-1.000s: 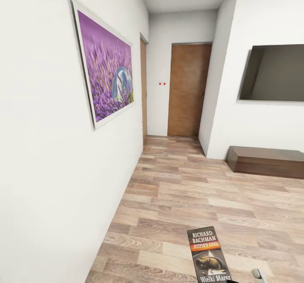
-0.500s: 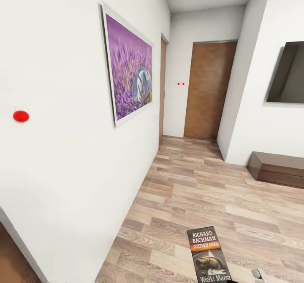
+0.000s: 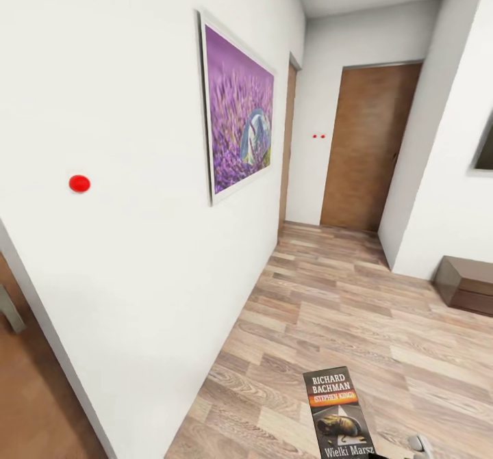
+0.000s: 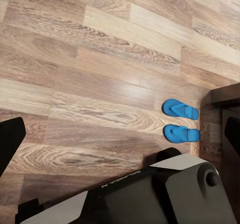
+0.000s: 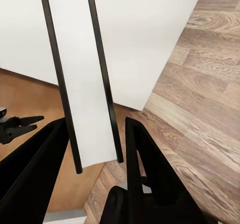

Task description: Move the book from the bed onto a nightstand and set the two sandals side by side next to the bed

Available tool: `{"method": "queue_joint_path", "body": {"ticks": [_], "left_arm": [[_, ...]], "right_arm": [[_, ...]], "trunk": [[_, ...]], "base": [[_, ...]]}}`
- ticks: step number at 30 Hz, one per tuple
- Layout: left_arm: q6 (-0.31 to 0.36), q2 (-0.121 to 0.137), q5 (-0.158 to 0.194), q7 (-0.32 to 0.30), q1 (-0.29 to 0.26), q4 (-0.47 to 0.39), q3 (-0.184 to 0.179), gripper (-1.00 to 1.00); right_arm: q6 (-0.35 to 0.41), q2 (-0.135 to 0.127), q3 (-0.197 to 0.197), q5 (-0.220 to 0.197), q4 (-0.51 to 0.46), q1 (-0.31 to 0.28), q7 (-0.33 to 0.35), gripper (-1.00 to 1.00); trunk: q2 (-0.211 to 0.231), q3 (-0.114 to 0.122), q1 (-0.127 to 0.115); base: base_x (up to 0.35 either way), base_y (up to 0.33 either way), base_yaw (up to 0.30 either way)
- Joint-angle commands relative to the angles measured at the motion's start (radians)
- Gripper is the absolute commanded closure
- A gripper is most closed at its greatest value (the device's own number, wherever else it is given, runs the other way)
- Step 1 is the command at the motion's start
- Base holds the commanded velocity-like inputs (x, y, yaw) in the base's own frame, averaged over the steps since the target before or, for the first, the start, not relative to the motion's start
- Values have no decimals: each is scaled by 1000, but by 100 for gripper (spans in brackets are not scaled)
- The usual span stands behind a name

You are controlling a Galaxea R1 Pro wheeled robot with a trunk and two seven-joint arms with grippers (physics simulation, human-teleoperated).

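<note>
The book (image 3: 339,414), dark-covered with "Richard Bachman" and "Wielki Marsz" on it, hangs over the plank floor at the bottom of the head view. In the right wrist view it (image 5: 82,78) appears edge-on, white pages between dark covers, with my right gripper (image 5: 95,151) shut on its lower end. The two sandals (image 4: 180,108) (image 4: 181,133), bright blue, lie side by side on the floor beside a dark wooden edge (image 4: 225,93). My left gripper (image 4: 120,136) hangs open above the floor, holding nothing, its fingers (image 4: 10,139) far apart. The bed and nightstand are out of view.
A white wall with a purple painting (image 3: 239,113) and a red dot (image 3: 79,183) runs close along my left. A brown door (image 3: 363,148) closes the corridor ahead. A low dark bench (image 3: 469,284) stands at the right. My own base (image 4: 165,194) is below the left wrist.
The whole head view has swung left: painting, door and bench slid right in the picture, and a brown surface entered at lower left. The book keeps its place in the view.
</note>
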Motion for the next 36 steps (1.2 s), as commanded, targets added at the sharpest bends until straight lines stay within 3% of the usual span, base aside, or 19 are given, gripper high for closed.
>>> {"method": "queue_joint_path", "body": {"ticks": [1, 36], "left_arm": [[-3, 0, 9, -3, -1, 1, -6, -100], [-3, 0, 9, -3, -1, 1, -6, -100]], "right_arm": [[2, 0, 0, -2, 1, -1, 3, 100], [2, 0, 0, -2, 1, -1, 3, 100]], "trunk": [[-2, -2, 1], [-2, -37, 1]], "base": [[0, 0, 44], [1, 1, -2]]}}
